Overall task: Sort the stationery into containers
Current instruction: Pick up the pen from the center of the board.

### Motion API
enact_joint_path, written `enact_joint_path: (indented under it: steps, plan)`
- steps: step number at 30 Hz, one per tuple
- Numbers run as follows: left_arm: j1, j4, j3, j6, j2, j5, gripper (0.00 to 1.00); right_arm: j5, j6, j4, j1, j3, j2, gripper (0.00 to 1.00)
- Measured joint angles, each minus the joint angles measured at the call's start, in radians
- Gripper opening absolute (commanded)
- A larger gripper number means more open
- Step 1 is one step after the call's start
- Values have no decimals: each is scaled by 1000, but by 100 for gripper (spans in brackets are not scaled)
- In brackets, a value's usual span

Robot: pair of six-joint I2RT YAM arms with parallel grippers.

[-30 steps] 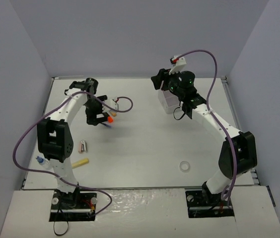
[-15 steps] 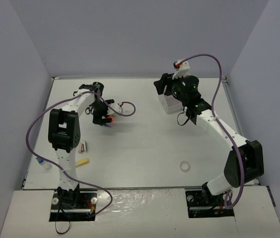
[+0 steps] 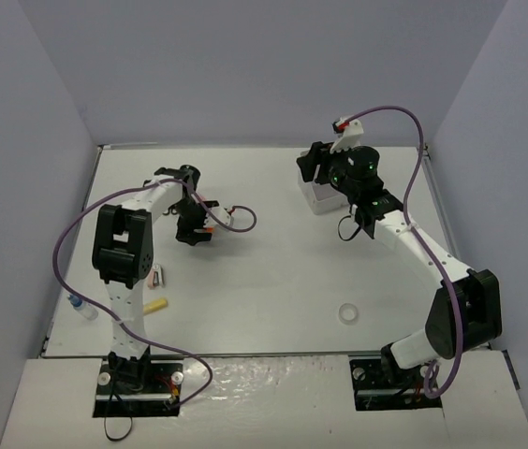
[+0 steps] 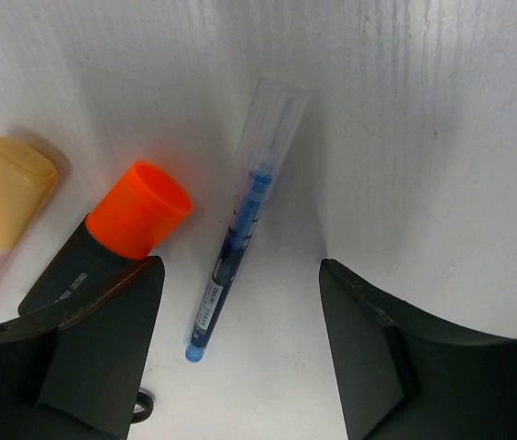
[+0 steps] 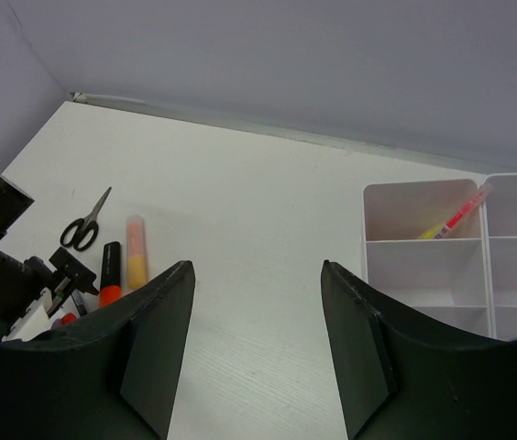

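My left gripper point(image 4: 240, 275) point(image 3: 196, 230) is down at the table, open, with its jaws on either side of a thin blue pen point(image 4: 238, 240) and touching nothing. Just left of the pen lie an orange-black highlighter point(image 4: 133, 216) and a peach highlighter point(image 4: 7, 192). My right gripper point(image 5: 257, 270) point(image 3: 316, 165) hangs open and empty beside the white organiser box point(image 5: 423, 246) point(image 3: 318, 198). One far compartment of the box holds a pink and yellow pen point(image 5: 458, 214). Small black scissors point(image 5: 85, 224) lie beyond the highlighters.
A white tape ring point(image 3: 346, 312) lies near the front right of the table. A yellow highlighter point(image 3: 155, 306) and a small red-and-white item point(image 3: 157, 276) sit front left beside the left arm. A purple cable point(image 3: 241, 221) loops next to the left gripper.
The left gripper has come down over the blue pen and its jaws have narrowed. The right arm has drifted a little to the right by the box.
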Motion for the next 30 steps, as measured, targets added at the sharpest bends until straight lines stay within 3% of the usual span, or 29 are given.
enact_joint_path:
  steps: [3, 6, 10, 19, 25, 30]
  plan:
    - [-10, 5, -12, 0, 3, -16, 44, 5, 1, -4, -2, -6, -7, 55]
    - [-21, 2, -13, 0, 5, -31, 39, 10, 1, -10, -3, -8, -17, 55]
    - [-30, 2, -22, 7, 3, -55, 0, 14, -1, -22, -9, -11, -37, 55]
    - [-43, 47, -59, -50, -23, -65, 0, 23, -1, -65, -22, -9, -61, 55]
    - [-43, 58, -55, -283, -63, 62, 0, -20, 20, -133, -36, 29, -70, 64]
    - [-43, -2, 59, -518, -204, 254, 0, -139, 81, -139, -59, 67, -105, 64]
